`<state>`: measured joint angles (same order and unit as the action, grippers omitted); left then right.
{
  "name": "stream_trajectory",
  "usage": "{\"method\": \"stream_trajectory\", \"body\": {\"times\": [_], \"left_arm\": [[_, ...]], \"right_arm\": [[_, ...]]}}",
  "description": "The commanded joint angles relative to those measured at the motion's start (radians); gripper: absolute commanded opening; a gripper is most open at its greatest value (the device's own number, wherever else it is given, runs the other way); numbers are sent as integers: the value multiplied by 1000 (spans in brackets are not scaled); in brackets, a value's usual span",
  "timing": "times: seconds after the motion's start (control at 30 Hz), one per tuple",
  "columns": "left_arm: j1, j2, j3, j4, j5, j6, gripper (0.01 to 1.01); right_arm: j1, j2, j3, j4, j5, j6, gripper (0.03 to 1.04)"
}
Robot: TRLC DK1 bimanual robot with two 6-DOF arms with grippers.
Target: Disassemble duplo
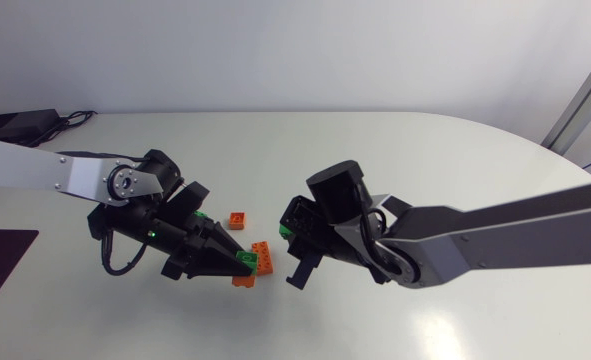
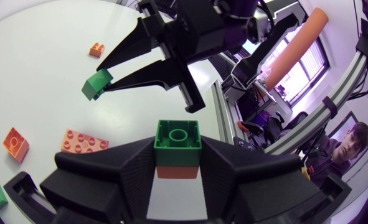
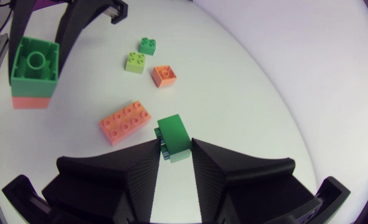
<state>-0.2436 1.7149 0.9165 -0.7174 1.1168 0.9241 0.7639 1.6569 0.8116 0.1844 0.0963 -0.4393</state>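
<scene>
**Bench** [image 1: 425,150]: white. It carries the loose bricks, which lie between and below the two arm ends.

**Arms:** The left arm [image 1: 75,175] enters from the left and the right arm [image 1: 495,235] from the right. Their ends face each other near the middle and do not touch.

**Left fingers** [image 2: 121,174]: clenched from two sides on a two-brick stack [image 2: 177,140], green over orange, held off the bench.

**Right fingers** [image 3: 134,174]: grasping a single green brick [image 3: 171,130] at their tips, near the stack but apart from it.

**Loose bricks on the bench:**
- orange long brick [image 3: 126,122]
- orange square brick [image 3: 165,74]
- lime brick [image 3: 134,61]
- small dark green brick [image 3: 147,45]

**Assessment:** The green brick appears already parted, so the step in hand is judged to be setting it down. The green-over-orange pair is left to split.

**Recommendations:**
- Lower the green brick onto bare bench beside the orange long brick, not onto it.
- Release only at the surface, so the brick does not tumble into the others.
- Keep the stack level and firmly clamped.
- It cannot be told which brick of the stack the left fingers bear on. For the next split they should bear on the orange alone, because a grip spanning both bricks will lock the joint.
- Take the green top by its sides and tilt it off rather than pull it straight.
</scene>
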Motion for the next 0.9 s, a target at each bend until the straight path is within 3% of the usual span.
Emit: {"method": "stream_trajectory", "body": {"times": [0.0,0.1,0.2,0.3,0.47,0.6,0.7,0.87], "left_arm": [[-3,8,22,-20,14,28,108],[-2,9,24,-24,14,28,108],[-2,9,24,-24,14,30,108],[1,9,25,-24,14,30,108],[7,9,28,-24,14,27,110],[23,8,36,-24,15,21,110],[64,-12,39,-24,51,19,108],[145,-49,39,-24,150,19,108]], "right_arm": [[-35,53,66,-77,-26,74,272],[-61,116,113,-154,-35,97,277],[-71,158,139,-191,-33,113,423],[-83,167,147,-197,-33,114,503],[-86,176,158,-217,-33,117,759],[-97,136,152,-217,-40,131,889],[-110,30,113,-217,-248,163,956],[-140,-65,78,-211,-572,205,977]]}}
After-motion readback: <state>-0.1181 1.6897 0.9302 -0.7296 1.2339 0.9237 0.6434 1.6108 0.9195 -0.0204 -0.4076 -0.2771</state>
